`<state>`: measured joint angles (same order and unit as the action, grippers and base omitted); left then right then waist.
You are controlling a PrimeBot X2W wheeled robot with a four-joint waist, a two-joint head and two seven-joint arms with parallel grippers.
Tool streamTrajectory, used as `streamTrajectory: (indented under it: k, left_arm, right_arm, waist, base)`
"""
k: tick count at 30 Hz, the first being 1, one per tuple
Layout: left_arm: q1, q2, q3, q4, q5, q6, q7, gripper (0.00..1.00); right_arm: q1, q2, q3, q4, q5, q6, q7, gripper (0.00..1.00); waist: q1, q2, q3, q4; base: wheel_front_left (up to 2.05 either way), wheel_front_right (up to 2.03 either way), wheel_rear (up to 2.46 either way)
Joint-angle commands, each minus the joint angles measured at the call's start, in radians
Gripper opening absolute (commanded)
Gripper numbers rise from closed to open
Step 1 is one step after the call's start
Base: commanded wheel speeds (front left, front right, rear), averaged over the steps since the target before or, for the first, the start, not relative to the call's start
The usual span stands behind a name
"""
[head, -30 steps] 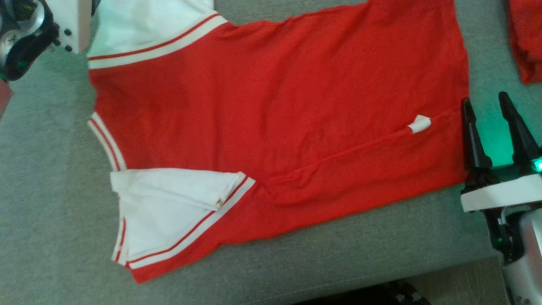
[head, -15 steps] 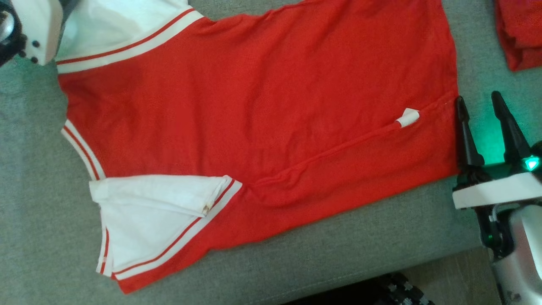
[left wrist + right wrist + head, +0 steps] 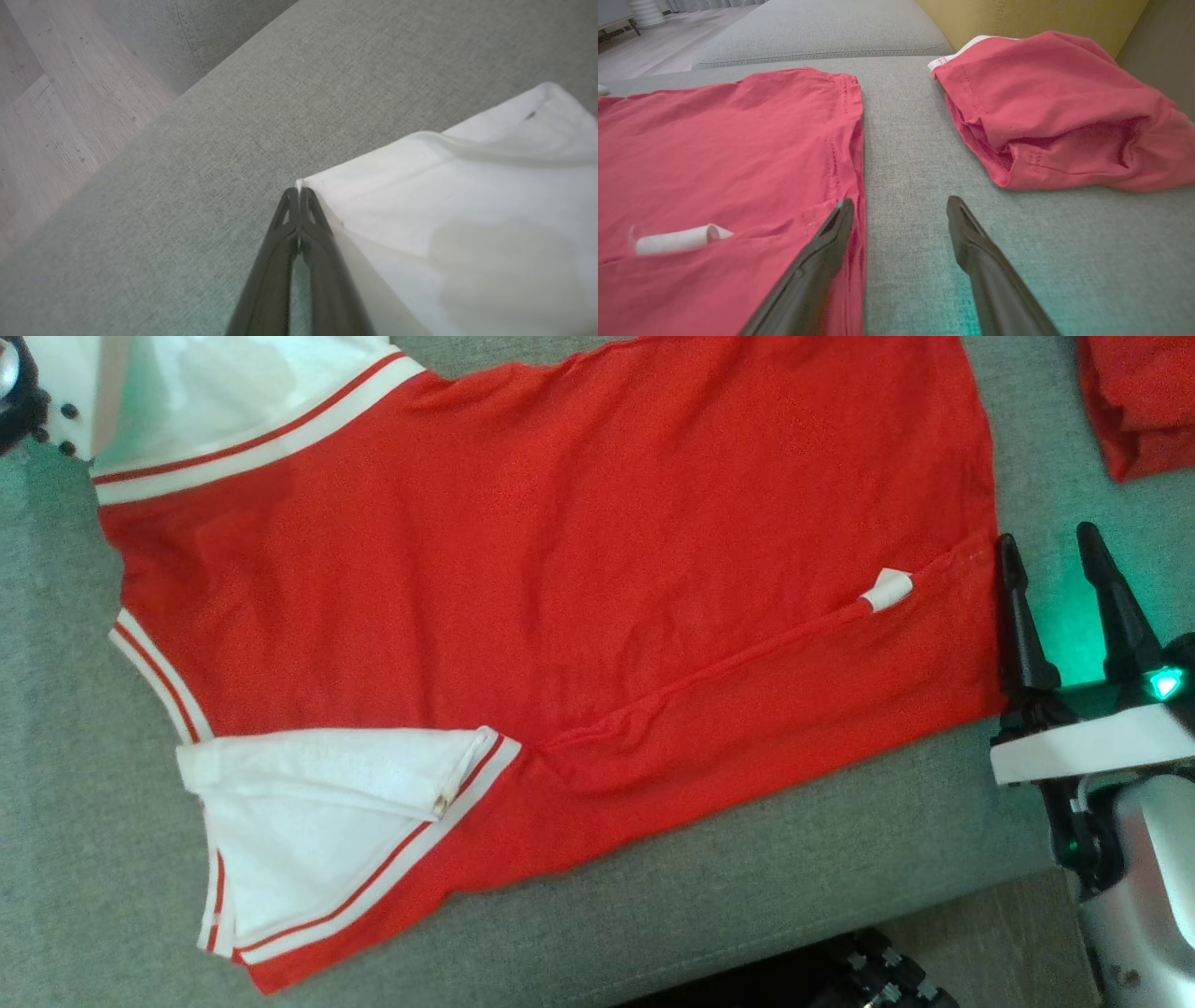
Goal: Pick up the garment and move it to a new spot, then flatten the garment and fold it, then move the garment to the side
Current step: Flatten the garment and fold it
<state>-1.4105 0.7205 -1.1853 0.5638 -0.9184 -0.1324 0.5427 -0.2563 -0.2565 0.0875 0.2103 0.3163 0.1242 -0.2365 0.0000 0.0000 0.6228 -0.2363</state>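
Observation:
The garment (image 3: 560,551) is a red T-shirt with white, red-striped sleeves, spread flat across the grey sofa cushion (image 3: 747,887). A white label (image 3: 885,589) sticks out near its hem, where a strip is folded over. My left gripper (image 3: 298,190) is shut, its tips pinched on the corner of the far white sleeve (image 3: 467,196). In the head view its white housing (image 3: 56,383) sits at the top left corner. My right gripper (image 3: 1047,534) stands open at the hem, with one finger (image 3: 822,261) lying over the hem's edge (image 3: 857,154) and the other on bare cushion.
A second red garment (image 3: 1055,107) lies bunched to the right of the hem, also at the head view's top right (image 3: 1134,401). The cushion's front edge and the floor (image 3: 990,943) run along the bottom right. Wood floor (image 3: 56,93) lies beyond the cushion's left end.
My left gripper has gone from open to shut at the sleeve corner. The head view has shifted, so the whole scene sits further left. The right gripper stays open at the hem.

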Motion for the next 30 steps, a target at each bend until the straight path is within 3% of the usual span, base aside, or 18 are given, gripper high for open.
streamTrajectory:
  k: [1, 9, 16, 24, 27, 29, 30]
  left_arm:
    - [-0.032, 0.041, 0.023, -0.005, -0.002, 0.002, 0.006, 0.0]
    - [-0.052, 0.024, 0.001, -0.001, -0.023, 0.002, -0.085, 0.0]
    - [-0.078, 0.006, -0.027, -0.023, -0.035, 0.002, -0.182, 0.0]
    - [-0.098, -0.006, -0.068, -0.05, -0.048, 0.002, -0.233, 0.0]
    - [-0.109, -0.01, -0.077, -0.055, -0.049, 0.002, -0.242, 0.0]
    - [-0.114, -0.01, -0.082, -0.056, -0.047, 0.002, -0.248, 0.0]
    - [-0.116, -0.011, -0.084, -0.056, -0.046, 0.002, -0.25, 0.0]
  right_arm:
    - [0.005, -0.014, 0.011, -0.02, -0.004, 0.007, -0.008, 1.0]
    - [-0.111, -0.057, 0.036, -0.009, 0.032, 0.007, 0.049, 1.0]
    - [-0.321, -0.115, 0.103, 0.128, 0.086, 0.007, 0.258, 1.0]
    - [-0.486, -0.144, 0.197, 0.281, 0.124, 0.007, 0.382, 1.0]
    - [-0.525, -0.149, 0.218, 0.318, 0.141, 0.007, 0.391, 0.94]
    - [-0.547, -0.156, 0.233, 0.341, 0.141, 0.007, 0.389, 0.75]
    - [-0.556, -0.159, 0.24, 0.351, 0.141, 0.007, 0.386, 0.58]
  waist:
    - [0.0, 0.0, -0.001, 0.001]
    - [0.0, 0.0, -0.029, 0.028]
    - [0.0, 0.0, -0.061, 0.07]
    - [0.0, 0.0, -0.066, 0.118]
    - [0.0, 0.0, -0.057, 0.132]
    - [0.0, 0.0, -0.053, 0.138]
    - [0.0, 0.0, -0.051, 0.141]
  base:
    - [0.0, 0.0, 0.0]
    - [0.0, 0.0, 0.0]
    - [0.0, 0.0, 0.0]
    - [0.0, 0.0, 0.0]
    - [0.0, 0.0, 0.0]
    - [0.0, 0.0, 0.0]
    - [0.0, 0.0, 0.0]
